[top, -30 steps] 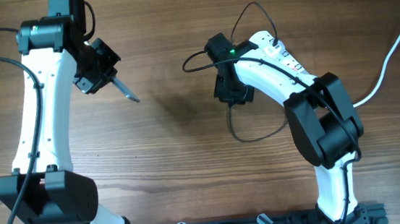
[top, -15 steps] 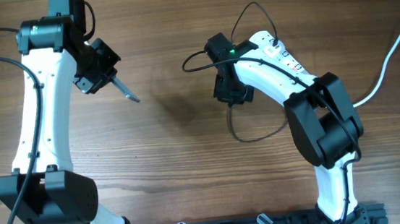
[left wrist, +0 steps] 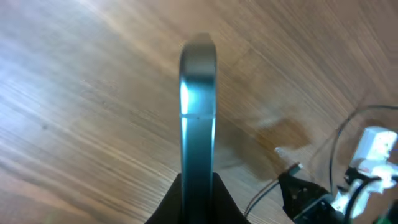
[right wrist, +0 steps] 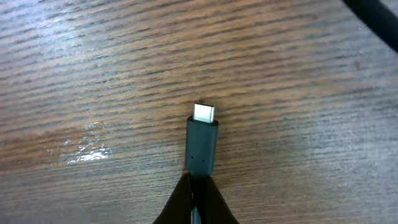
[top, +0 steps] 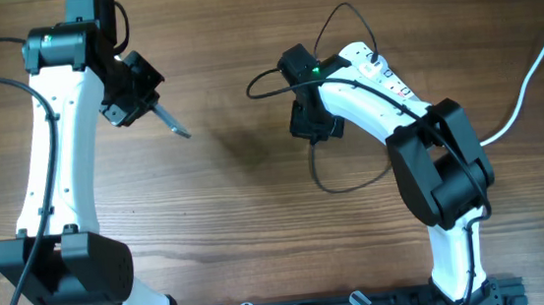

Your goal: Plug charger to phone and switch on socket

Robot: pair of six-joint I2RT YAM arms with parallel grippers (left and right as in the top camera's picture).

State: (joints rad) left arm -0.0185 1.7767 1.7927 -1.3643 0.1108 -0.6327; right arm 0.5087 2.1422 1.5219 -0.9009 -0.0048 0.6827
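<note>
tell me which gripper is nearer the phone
Left. The left gripper has its jaws shut on the phone. The right gripper is apart from it, off to the phone's right in the overhead view, holding the charger plug.

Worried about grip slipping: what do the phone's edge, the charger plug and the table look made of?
Phone: glossy teal edge, likely metal, with a bright glare streak. Charger plug: matte black plastic body, shiny metal tip. Table: wood or wood-look laminate, visible grain, slight sheen.
</note>
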